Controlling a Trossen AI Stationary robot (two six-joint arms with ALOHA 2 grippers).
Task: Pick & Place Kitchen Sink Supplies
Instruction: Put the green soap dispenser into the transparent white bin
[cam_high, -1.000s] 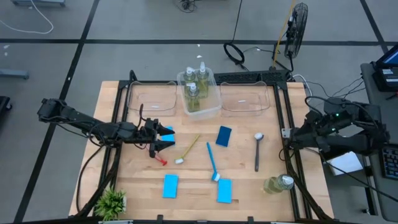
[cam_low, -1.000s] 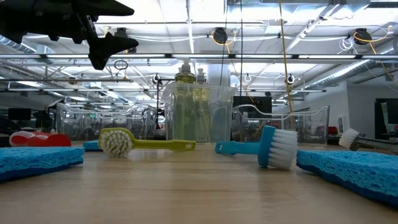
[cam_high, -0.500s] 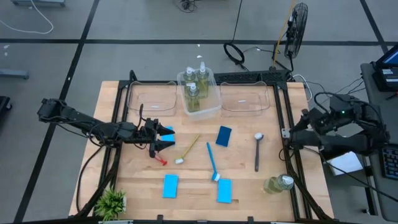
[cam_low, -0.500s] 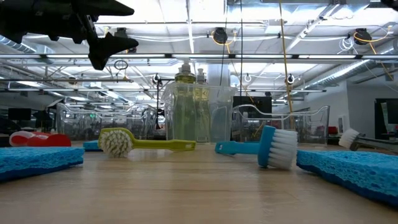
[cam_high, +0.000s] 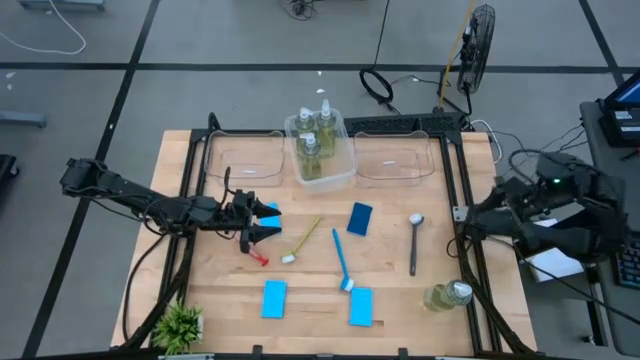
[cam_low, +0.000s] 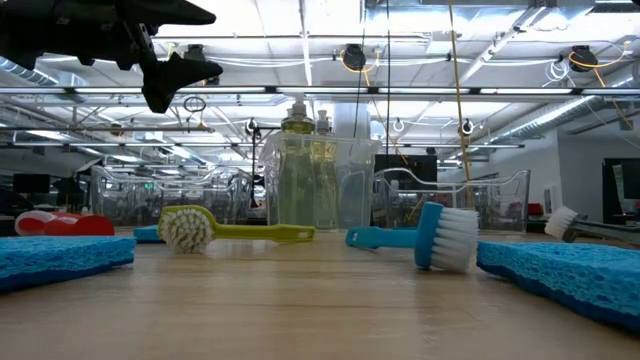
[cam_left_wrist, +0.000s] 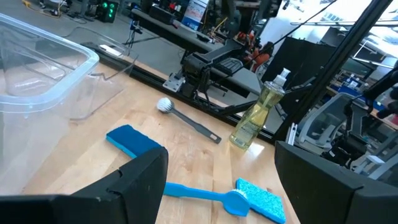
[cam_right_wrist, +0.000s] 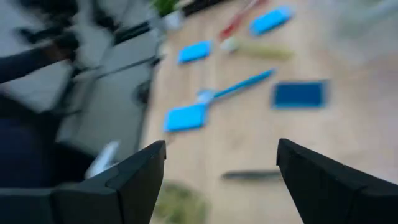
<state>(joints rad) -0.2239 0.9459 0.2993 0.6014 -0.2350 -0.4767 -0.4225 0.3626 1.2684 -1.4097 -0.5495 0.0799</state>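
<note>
My left gripper (cam_high: 267, 226) hovers open above the table's left part, over a blue sponge (cam_high: 271, 211) and a red brush (cam_high: 259, 256); it touches nothing. A yellow-green brush (cam_high: 302, 240), a blue brush (cam_high: 342, 260), a dark grey brush (cam_high: 414, 243) and a dark blue sponge (cam_high: 360, 218) lie flat on the wood. Two more blue sponges (cam_high: 274, 298) (cam_high: 361, 306) lie near the front. One pump bottle (cam_high: 447, 296) stands upright at the front right. My right gripper (cam_right_wrist: 217, 186) is open at the table's right edge (cam_high: 468, 222), raised and holding nothing.
A clear bin (cam_high: 322, 152) at the back middle holds pump bottles; clear bins stand to its left (cam_high: 245, 160) and right (cam_high: 395, 160). A potted plant (cam_high: 180, 325) sits at the front left corner. Black frame rails (cam_high: 458, 200) run along the table's sides.
My right arm has shifted its pose at the table's right edge, its wrist rolling and rising a little; its fingers stay open. My left gripper and all the things on the table have kept still.
</note>
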